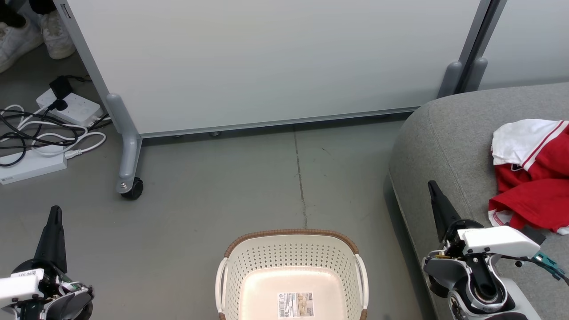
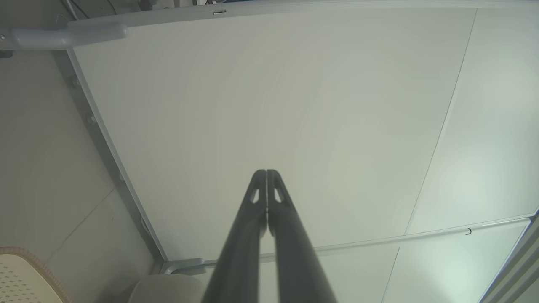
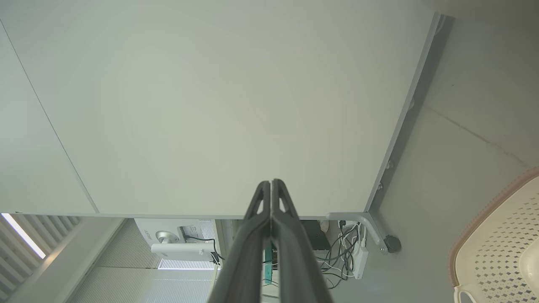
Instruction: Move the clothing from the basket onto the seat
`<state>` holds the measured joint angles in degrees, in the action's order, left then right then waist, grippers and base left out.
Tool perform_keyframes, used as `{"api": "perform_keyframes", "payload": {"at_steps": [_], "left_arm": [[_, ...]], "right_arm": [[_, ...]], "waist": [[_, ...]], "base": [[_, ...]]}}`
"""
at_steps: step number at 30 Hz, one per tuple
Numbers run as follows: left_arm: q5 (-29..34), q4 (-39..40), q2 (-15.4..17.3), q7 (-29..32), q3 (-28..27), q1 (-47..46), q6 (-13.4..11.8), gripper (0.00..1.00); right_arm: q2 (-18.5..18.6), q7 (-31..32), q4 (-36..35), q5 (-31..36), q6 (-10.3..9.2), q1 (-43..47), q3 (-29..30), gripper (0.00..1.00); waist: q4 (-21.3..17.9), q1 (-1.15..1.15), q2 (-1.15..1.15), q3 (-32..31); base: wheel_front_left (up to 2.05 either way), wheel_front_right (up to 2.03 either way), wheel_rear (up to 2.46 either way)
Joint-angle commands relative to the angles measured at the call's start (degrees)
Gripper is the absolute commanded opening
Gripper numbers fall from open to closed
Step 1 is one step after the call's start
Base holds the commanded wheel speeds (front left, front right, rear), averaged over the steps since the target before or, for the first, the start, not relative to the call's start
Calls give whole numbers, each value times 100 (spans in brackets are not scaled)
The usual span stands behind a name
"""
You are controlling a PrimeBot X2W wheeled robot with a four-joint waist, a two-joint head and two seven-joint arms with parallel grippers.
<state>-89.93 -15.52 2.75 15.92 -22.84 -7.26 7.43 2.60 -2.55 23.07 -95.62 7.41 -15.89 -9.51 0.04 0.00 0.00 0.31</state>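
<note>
basket (image 1: pixel 291 254): near side cut by bottom edge | clothing (image 1: pixel 540 186): cut by right edge | label (image 1: pixel 295 305): print unreadable

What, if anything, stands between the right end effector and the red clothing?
Nothing visible does. The right end effector, shut, shows at the near edge of the seat; only bare grey cushion lies between it and the clothing there. The basket is empty.

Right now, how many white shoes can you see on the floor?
2, both on the floor at the head view's far left: the first shoe at the picture's edge, the second shoe beside the partition. Others may be hidden behind it.
</note>
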Motion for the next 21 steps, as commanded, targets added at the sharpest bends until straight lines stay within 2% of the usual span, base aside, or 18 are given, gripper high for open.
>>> {"api": "perform_keyframes", "payload": {"at_steps": [1,21], "left_arm": [[-34,-2,12,9,-15,-69,21,0],[-34,-1,12,9,-15,-69,21,0]], "right_arm": [[52,-27,10,-16,14,-42,12,0],[52,-27,10,-16,14,-42,12,0]], "waist": [[0,0,0,0],[0,0,0,0]], "base": [[0,0,0],[0,0,0]]}}
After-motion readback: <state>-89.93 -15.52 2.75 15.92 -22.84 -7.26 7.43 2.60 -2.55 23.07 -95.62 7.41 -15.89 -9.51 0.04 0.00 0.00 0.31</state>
